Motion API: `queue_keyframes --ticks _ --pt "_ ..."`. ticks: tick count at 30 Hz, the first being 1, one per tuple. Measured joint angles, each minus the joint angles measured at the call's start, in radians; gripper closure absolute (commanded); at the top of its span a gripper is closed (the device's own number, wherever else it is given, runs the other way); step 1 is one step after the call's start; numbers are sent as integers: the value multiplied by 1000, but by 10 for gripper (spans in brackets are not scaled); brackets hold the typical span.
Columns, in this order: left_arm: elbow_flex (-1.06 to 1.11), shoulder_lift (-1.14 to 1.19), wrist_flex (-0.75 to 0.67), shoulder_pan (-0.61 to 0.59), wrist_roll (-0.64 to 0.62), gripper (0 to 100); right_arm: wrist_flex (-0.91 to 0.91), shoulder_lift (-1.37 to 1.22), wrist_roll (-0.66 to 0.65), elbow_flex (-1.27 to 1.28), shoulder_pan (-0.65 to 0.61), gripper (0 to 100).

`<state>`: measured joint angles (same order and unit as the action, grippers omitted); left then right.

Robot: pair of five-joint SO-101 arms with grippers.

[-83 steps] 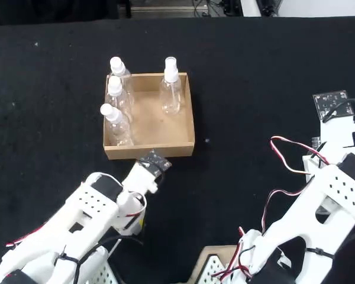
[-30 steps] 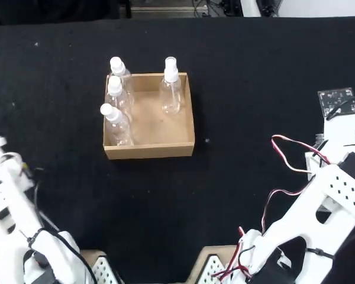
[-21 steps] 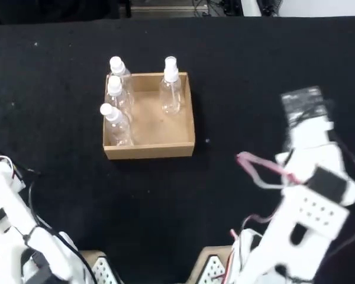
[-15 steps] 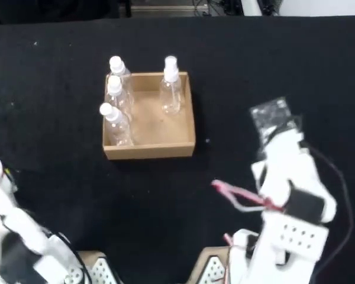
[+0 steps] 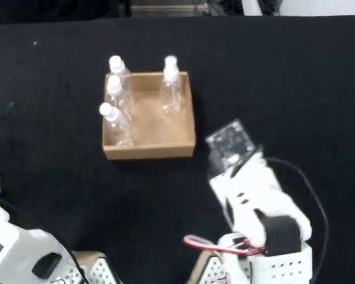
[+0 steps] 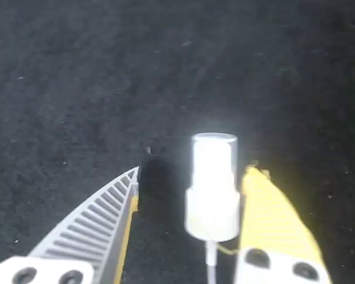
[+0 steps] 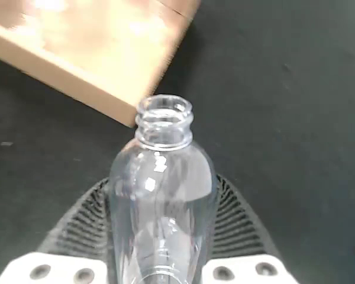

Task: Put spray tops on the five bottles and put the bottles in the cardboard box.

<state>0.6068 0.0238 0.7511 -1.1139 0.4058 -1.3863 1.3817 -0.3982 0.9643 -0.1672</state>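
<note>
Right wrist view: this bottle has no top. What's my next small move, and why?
Probably close the left gripper on the spray top for the open neck of the bottle in the right gripper: that bottle is uncapped, while the four bottles in the cardboard box already wear tops.

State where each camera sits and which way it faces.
High view: fixed above, looking down on the table, cardboard box, left arm and right arm.
Left wrist view: on the left wrist, looking along the left claw, open around a spray top.
Right wrist view: on the right wrist, looking along the right claw, shut on an open bottle, toward the cardboard box.
Shared: high and right wrist views both show the cardboard box.
</note>
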Motion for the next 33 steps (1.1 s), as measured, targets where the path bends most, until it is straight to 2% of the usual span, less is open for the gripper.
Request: queue_keyframes --ticks 5,9,16,21,29,33 --pt "-51 11 97 -2 92 759 71 3 77 72 -155 988" --pt "-63 14 130 2 115 782 146 3 170 161 -247 988" --pt "-49 12 130 37 120 821 169 3 181 178 -250 988" --pt "-37 8 144 57 120 977 170 3 181 178 -250 988" --pt "-64 14 307 75 120 970 186 3 181 178 -250 988" --pt "-155 18 405 97 43 970 236 3 181 178 -250 988"
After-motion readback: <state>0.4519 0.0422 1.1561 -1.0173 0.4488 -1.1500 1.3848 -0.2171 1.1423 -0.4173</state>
